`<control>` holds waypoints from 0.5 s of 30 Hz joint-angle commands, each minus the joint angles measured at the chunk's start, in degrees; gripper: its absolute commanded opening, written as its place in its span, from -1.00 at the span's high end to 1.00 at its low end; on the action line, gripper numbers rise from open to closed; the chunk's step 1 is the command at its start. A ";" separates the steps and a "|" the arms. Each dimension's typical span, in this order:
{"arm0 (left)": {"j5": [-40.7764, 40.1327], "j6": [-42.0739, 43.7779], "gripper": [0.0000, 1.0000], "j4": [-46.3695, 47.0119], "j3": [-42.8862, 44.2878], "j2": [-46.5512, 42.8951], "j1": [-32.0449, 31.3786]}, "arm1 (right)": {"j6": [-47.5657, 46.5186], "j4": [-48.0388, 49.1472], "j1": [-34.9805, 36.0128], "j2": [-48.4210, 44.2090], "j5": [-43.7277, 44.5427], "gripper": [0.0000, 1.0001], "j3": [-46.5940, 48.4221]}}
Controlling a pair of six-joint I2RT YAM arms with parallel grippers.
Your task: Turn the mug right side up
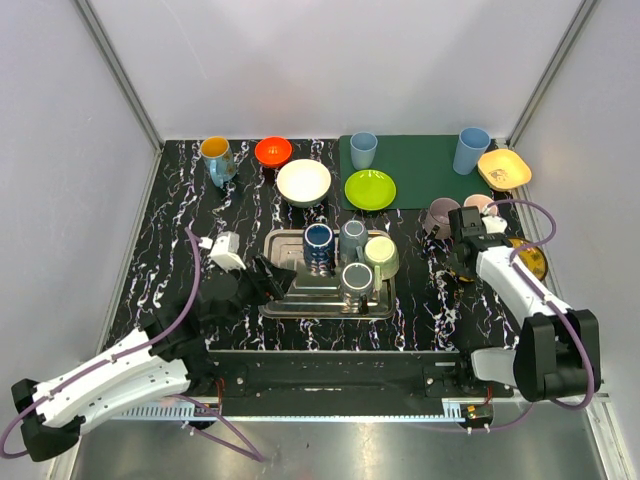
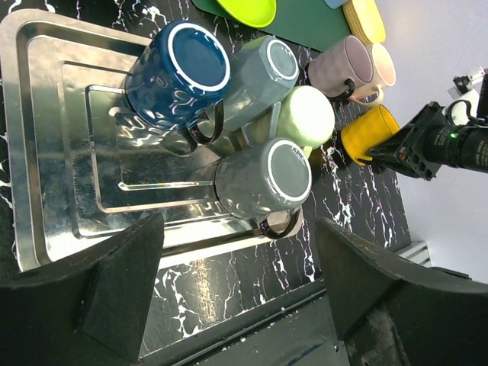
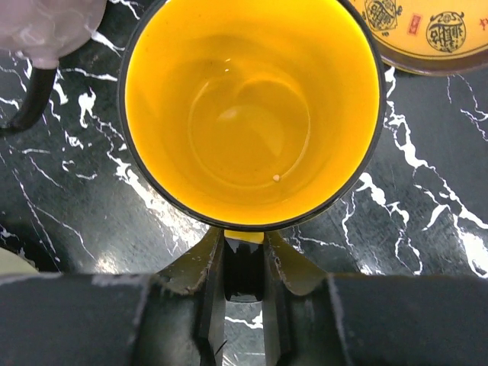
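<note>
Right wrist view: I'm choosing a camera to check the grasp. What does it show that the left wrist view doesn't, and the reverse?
Right wrist only: the yellow mug's inside, the right gripper's jaws shut on its handle, and a patterned dish's rim. Left wrist only: the tray with four upside-down mugs clustered at one end, framed by the left gripper's open jaws, plus the yellow mug's outside. Both: the yellow mug, the mauve mug beside it, and the marbled table.
</note>
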 commanded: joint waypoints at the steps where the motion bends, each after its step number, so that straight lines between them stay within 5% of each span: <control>1: 1.40 -0.52 -0.64 2.40 -0.65 0.07 0.27 | 0.33 4.46 -1.18 1.86 0.97 1.00 1.41; 2: 1.49 -0.53 -0.64 2.40 -0.57 0.16 0.27 | 0.25 4.55 -1.27 2.12 0.36 1.00 1.50; 10: 2.81 -0.79 -0.69 2.58 -0.83 2.79 0.27 | -0.37 1.65 -1.18 -2.70 -6.06 -0.13 -0.17; 15: 4.91 1.05 -0.81 2.14 1.09 7.71 0.27 | -0.37 -3.79 -1.00 -9.64 -11.24 -0.38 2.46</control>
